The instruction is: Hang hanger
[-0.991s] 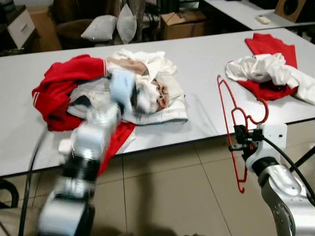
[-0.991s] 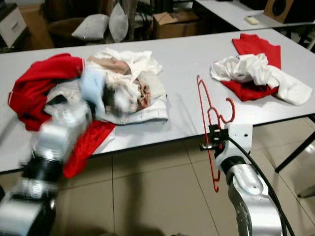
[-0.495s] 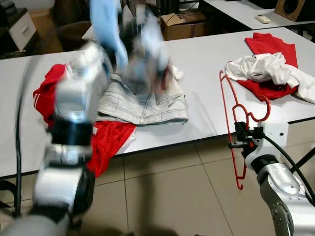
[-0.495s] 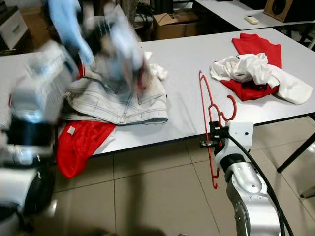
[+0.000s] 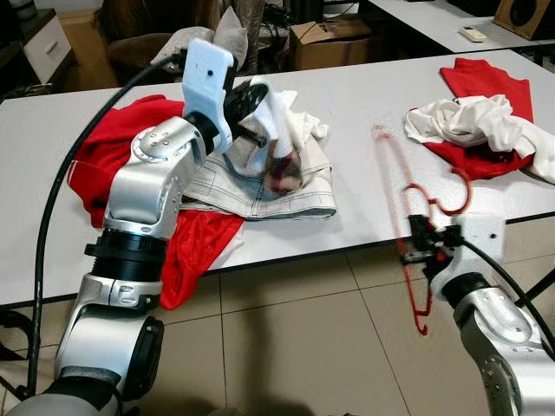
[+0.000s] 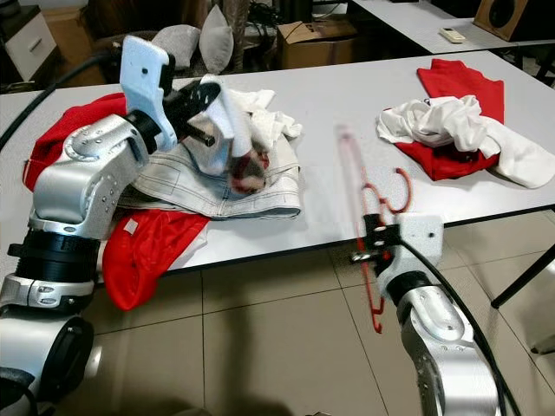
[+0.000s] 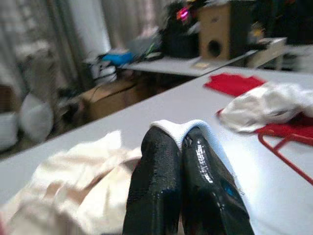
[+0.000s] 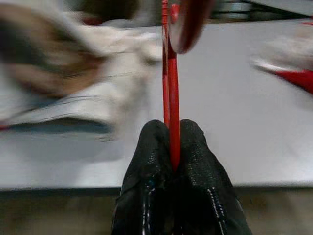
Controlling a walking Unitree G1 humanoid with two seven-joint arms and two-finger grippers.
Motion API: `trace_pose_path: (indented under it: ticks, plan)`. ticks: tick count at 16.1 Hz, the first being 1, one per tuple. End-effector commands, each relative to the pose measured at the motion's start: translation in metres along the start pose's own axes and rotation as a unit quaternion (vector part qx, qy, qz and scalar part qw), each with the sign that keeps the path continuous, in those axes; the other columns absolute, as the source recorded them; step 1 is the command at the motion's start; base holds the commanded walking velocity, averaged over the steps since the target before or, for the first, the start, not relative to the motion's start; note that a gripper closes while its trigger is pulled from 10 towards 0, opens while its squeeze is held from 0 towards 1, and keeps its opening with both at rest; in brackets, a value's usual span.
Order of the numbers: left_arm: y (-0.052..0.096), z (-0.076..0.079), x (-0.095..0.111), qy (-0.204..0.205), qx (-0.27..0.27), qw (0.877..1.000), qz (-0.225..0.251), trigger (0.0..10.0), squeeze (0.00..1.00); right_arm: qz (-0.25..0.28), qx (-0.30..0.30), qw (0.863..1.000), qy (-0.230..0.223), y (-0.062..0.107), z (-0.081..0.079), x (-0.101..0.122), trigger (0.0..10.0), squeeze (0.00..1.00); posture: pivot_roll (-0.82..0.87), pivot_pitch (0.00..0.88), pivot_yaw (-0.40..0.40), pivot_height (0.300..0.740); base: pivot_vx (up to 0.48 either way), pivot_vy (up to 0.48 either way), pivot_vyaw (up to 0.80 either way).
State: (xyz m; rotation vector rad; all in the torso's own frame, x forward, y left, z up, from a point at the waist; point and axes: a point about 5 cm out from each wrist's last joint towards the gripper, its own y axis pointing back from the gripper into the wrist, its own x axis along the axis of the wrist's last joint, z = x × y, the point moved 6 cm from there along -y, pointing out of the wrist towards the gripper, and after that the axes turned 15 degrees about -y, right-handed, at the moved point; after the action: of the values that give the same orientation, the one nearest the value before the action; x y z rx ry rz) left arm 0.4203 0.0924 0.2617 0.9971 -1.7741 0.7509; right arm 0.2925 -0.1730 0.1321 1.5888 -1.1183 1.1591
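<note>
Right gripper (image 5: 422,246): both black fingers pinched tight on the thin red plastic hanger (image 5: 408,217), gripping it near the neck just below the hook. Held at the near edge of the long white table (image 5: 364,113), partly over the tiled floor (image 5: 303,347). Hanger's long axis runs roughly vertical, tilted a little; one end reaches up over the tabletop, the other drops below the table edge. It is motion-blurred.

Left gripper (image 5: 254,134): fingers closed on a fold of white patterned garment (image 5: 277,147), lifted clear above the pile of pale denim and red clothing (image 5: 217,186) on the table's left part.

Key relation: garment hangs to the left of the hanger, well apart, with bare tabletop between. Right arm owns the hanger, left arm owns the cloth; judged next move is bringing the two together, hanger end aimed toward the garment's opening.

Further right on table: heap of white and red clothes (image 5: 486,130), untouched.
</note>
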Motion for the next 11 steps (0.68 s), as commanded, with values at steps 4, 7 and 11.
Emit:
trace_pose_path:
  ticks: [4,7,11]
  plan:
    - [-0.012,0.0,0.002,0.016,0.028,0.999,-0.012,0.0,0.0,-0.019,0.193,0.981,0.024,0.022,-0.062,0.006,10.0,0.0,-0.03,0.0,0.03,0.74,0.0,0.0,0.0]
    - [-0.017,-0.011,-0.006,0.008,0.079,0.996,-0.033,0.0,0.0,-0.03,0.211,0.977,0.026,0.025,-0.07,0.002,10.0,0.0,-0.04,0.0,0.046,0.74,0.0,0.0,0.0]
    - [-0.019,0.005,0.011,0.035,0.037,0.999,-0.006,0.0,0.0,-0.043,0.22,0.974,0.029,0.026,-0.073,-0.004,10.0,0.0,-0.04,0.0,0.048,0.74,0.0,0.0,0.0]
